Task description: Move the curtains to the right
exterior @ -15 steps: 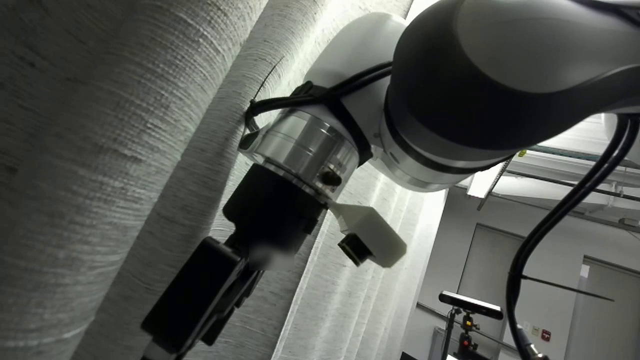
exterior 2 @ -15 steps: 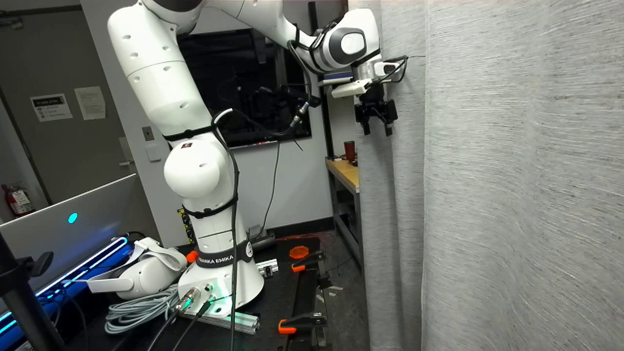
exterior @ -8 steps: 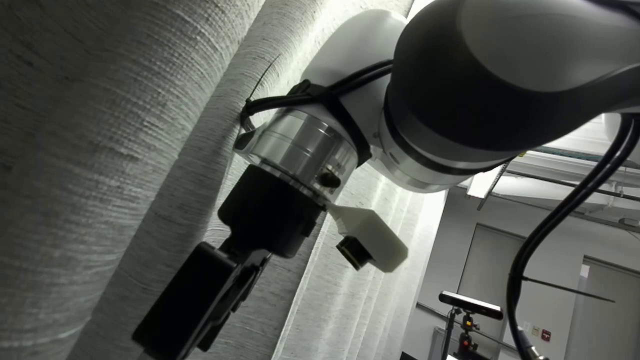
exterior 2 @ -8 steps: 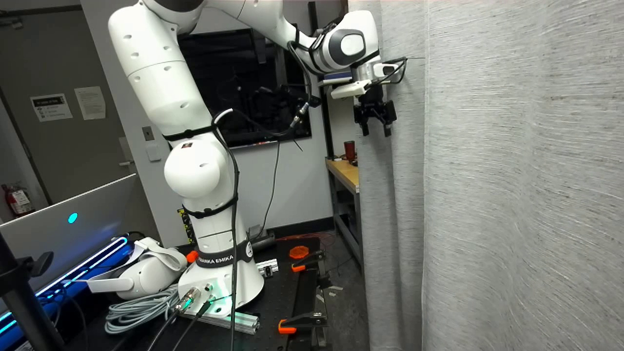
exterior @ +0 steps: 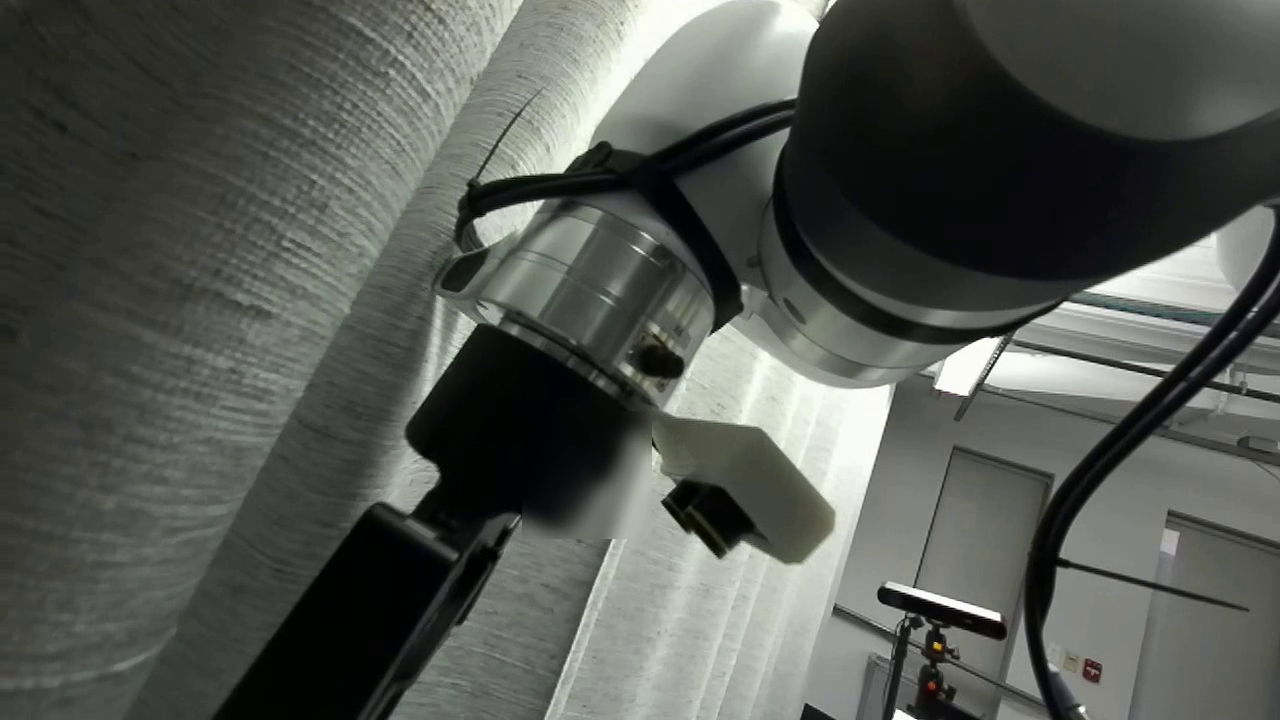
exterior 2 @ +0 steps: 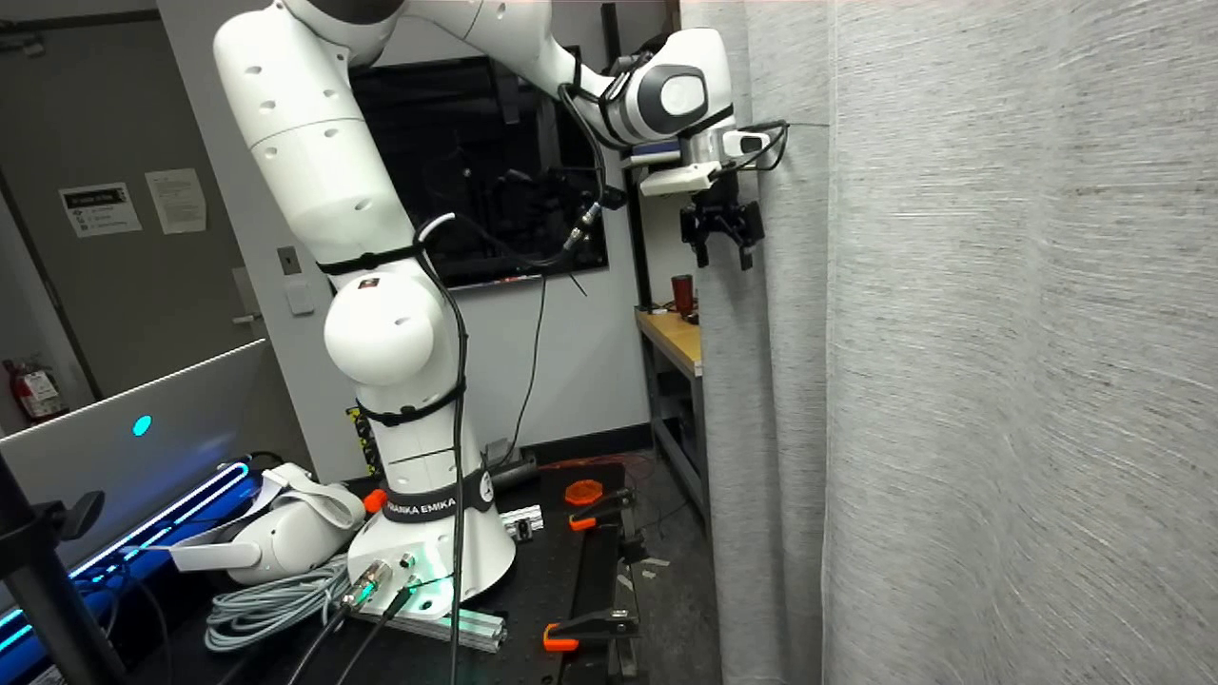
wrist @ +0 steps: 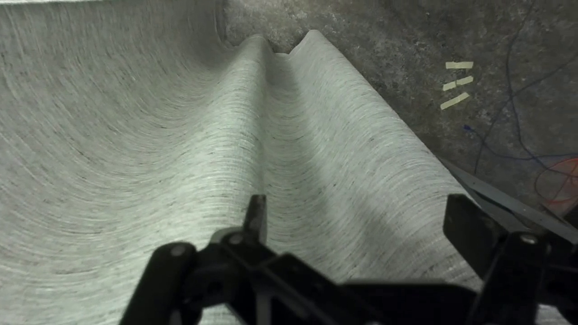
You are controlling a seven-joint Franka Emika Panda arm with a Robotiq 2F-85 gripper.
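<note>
Grey curtains [wrist: 216, 149], floor [wrist: 411, 67] beyond edge

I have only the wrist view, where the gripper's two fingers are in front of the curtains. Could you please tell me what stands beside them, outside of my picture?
Observer: In an exterior view, a red cup stands on a wooden-topped bench, left of the curtains in that picture.
Operator: Thank you. Is there something which could catch on them?
Observer: Possibly. Above the gripper, a black cable loop juts out in both exterior views; I cannot tell whether it touches the curtains.
</note>
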